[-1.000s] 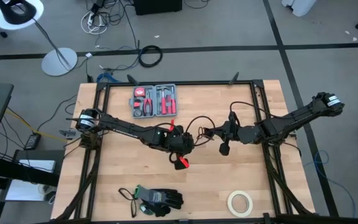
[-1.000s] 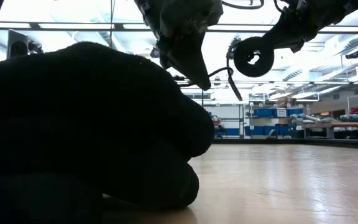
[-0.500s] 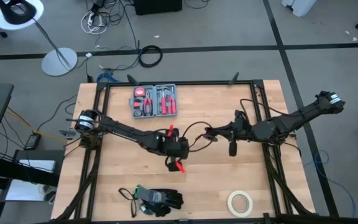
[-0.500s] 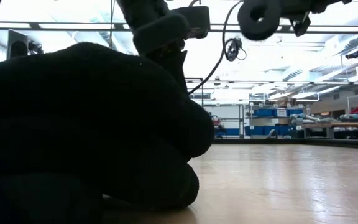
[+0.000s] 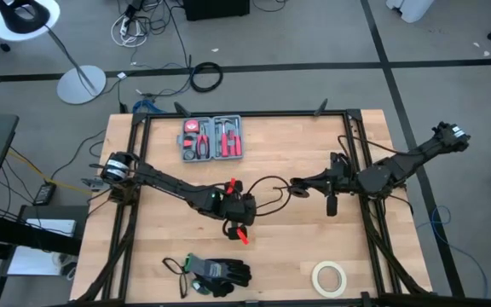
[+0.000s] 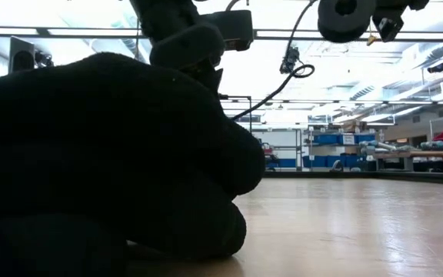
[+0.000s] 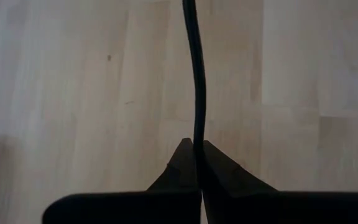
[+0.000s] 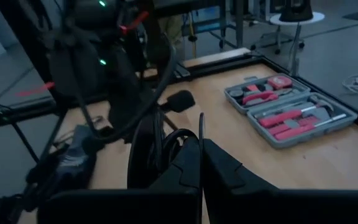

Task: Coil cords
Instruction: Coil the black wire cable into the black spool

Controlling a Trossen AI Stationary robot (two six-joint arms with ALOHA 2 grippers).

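Note:
The thin black cord (image 5: 273,180) spans the gap between my two grippers over the middle of the table. In the low view the cord (image 6: 271,94) hangs in a slack curve above the wood. My left gripper (image 5: 252,207) is shut on one part of it; the left wrist view shows the cord (image 7: 194,68) running away from the fingertips. My right gripper (image 5: 296,182) is shut on another part, with dark loops (image 8: 146,149) beside its fingers. My left gripper pinches the cord (image 7: 196,134) between its two fingertips. The fingers slant down toward the table, and the cord runs on in line with them. My right gripper pinches the cord between its shut fingertips, coming nearly level from the table's right. A short piece (image 8: 201,127) sticks out past the tips. Loops of cord hang beside the fingers, clear of the table.
A grey tool case (image 5: 212,138) with red tools lies at the far middle. Black gloves (image 5: 216,275) lie at the near edge and fill the left of the low view (image 6: 106,169). A tape roll (image 5: 329,277) sits near right.
My left gripper has gone down and toward the table's near-left with its part of the cord. My right gripper has gone up and toward the right edge. The cord between them has been drawn out longer but still sags.

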